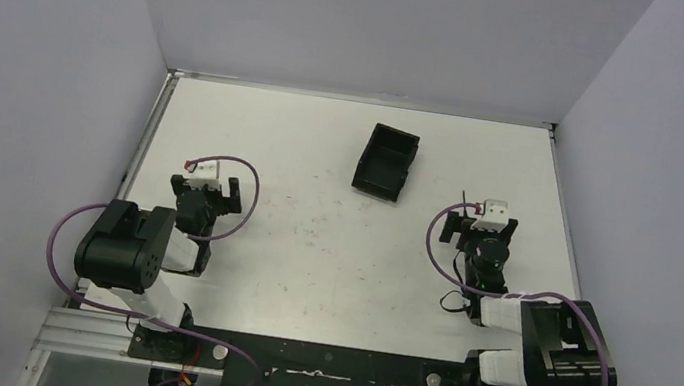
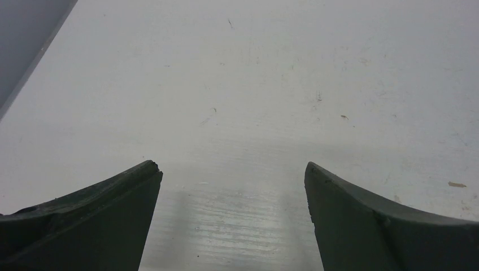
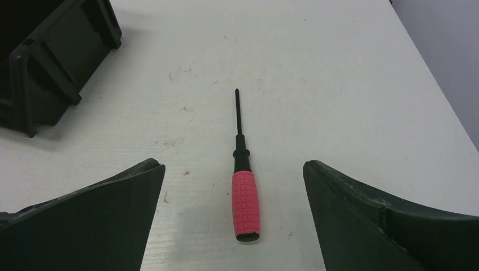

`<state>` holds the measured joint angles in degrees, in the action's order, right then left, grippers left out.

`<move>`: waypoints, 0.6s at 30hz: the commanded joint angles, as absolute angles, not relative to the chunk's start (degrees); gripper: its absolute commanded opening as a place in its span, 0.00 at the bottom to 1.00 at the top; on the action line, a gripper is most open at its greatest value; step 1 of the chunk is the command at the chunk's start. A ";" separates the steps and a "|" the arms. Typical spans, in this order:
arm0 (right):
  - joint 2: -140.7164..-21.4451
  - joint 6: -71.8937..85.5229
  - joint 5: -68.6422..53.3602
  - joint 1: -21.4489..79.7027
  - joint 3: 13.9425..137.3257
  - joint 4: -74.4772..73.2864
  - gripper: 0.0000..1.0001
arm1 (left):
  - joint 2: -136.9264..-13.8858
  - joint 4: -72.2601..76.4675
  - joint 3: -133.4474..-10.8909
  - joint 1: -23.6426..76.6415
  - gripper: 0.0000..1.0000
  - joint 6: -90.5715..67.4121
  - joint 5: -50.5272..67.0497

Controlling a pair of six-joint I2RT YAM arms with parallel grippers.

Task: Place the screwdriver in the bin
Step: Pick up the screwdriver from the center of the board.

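Note:
The screwdriver (image 3: 245,202) has a red handle and a thin black shaft. It lies flat on the white table, shaft pointing away, between the open fingers of my right gripper (image 3: 233,165). The fingers do not touch it. In the top view only its shaft tip (image 1: 464,199) shows, beside the right gripper (image 1: 481,225). The black open-top bin (image 1: 397,133) stands upright on the table, ahead and to the left of the right gripper; one corner of it (image 3: 51,56) shows in the right wrist view. My left gripper (image 2: 233,165) is open and empty over bare table, at the left (image 1: 207,192).
Grey walls enclose the table on the left, back and right. The table's right edge (image 3: 446,107) runs close to the right gripper. The left wall's base (image 2: 34,51) runs close to the left gripper.

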<state>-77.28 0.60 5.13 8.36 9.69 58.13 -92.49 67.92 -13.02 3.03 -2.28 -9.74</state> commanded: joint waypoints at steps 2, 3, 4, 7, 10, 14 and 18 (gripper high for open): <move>-77.61 0.56 5.55 8.80 11.33 59.74 1.00 | -92.22 69.46 -14.41 3.07 0.97 -2.11 -8.88; -77.45 0.59 5.68 8.83 11.19 59.92 1.00 | -92.20 69.51 -14.41 3.08 0.97 -2.11 -8.88; -77.41 0.67 5.71 8.87 11.09 59.94 1.00 | -92.23 69.52 -14.41 3.08 0.97 -2.13 -8.88; -77.43 0.65 5.80 8.79 11.07 60.00 1.00 | -92.24 69.51 -14.41 3.07 0.97 -2.11 -8.88; -77.36 0.75 5.80 8.83 11.03 60.03 1.00 | -92.20 69.48 -14.41 3.01 0.97 -2.11 -8.88; -76.90 0.66 5.72 8.79 10.44 60.67 1.00 | -92.27 69.53 -14.41 3.07 0.97 -2.11 -8.88; -76.71 0.65 5.71 8.81 10.28 60.85 1.00 | -92.20 69.52 -14.41 3.08 0.97 -2.11 -8.88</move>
<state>-77.56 0.60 5.17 8.36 9.91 57.78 -92.49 67.92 -13.02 3.05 -2.31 -9.76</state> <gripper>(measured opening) 0.999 0.971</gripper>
